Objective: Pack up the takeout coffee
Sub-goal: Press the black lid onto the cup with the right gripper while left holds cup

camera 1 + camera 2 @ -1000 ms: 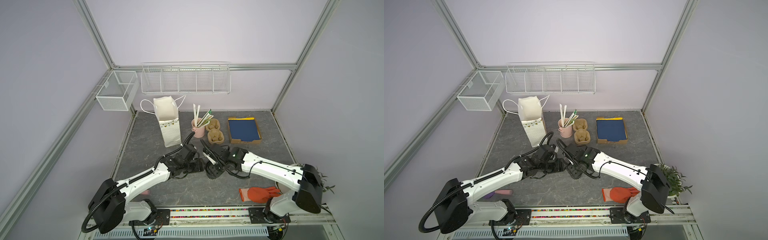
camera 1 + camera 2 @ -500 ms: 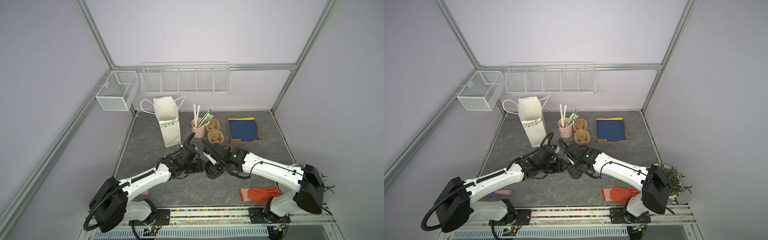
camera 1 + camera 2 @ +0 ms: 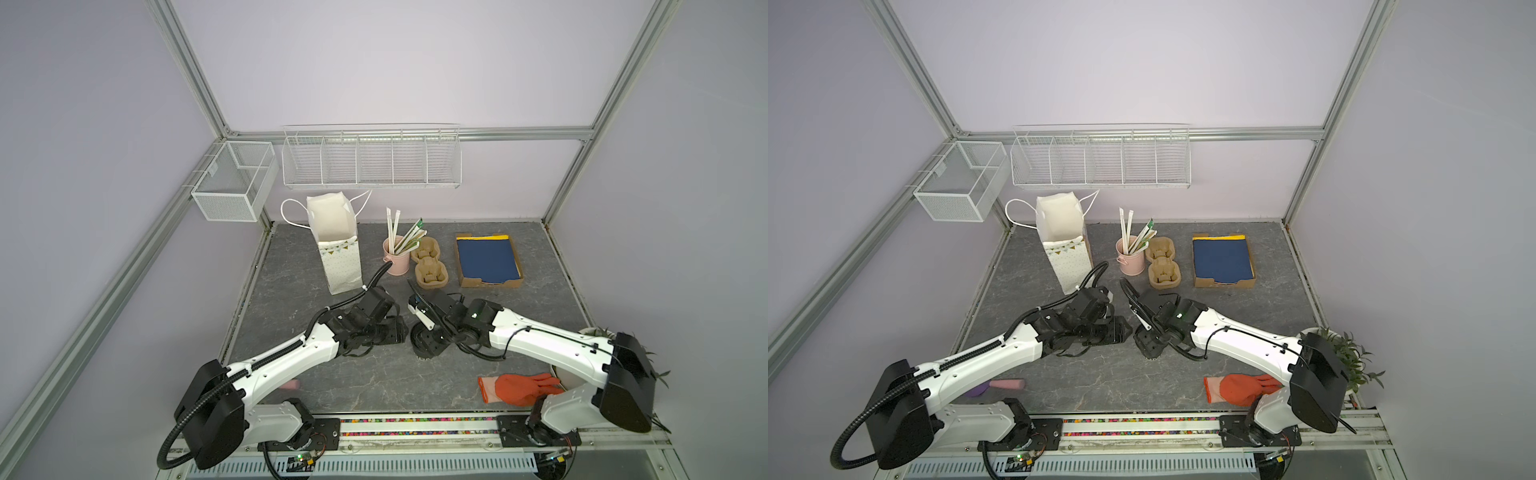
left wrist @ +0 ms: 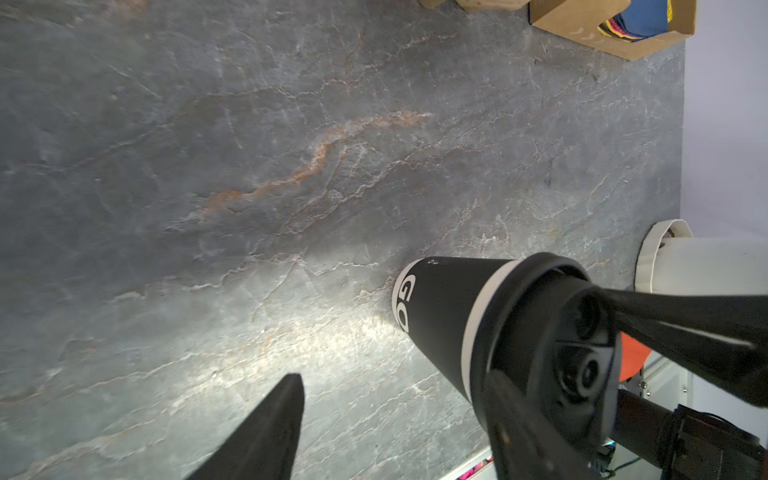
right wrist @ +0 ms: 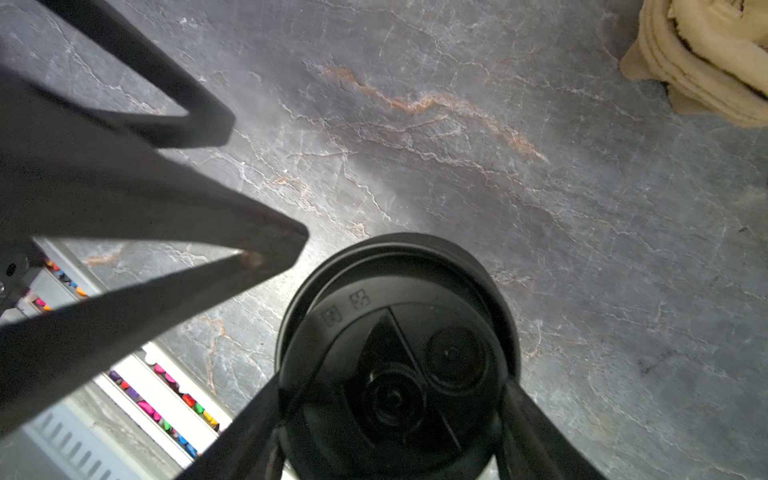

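Pickup step: I have the right gripper (image 5: 395,399) clamped on the coffee cup (image 4: 440,316) at its lid, with the left gripper (image 5: 262,183) spread and empty alongside. Next, likely: open the right gripper and let go of it.

Robot lab cell, aluminium frame (image 3: 189,70), plain lilac walls (image 3: 395,62), slate-look tabletop (image 3: 291,299).

Both top views look down from high in front over the whole grey stone-patterned worktop (image 3: 374,386); both wrist views closely share the black lidded paper cup (image 4: 449,316).
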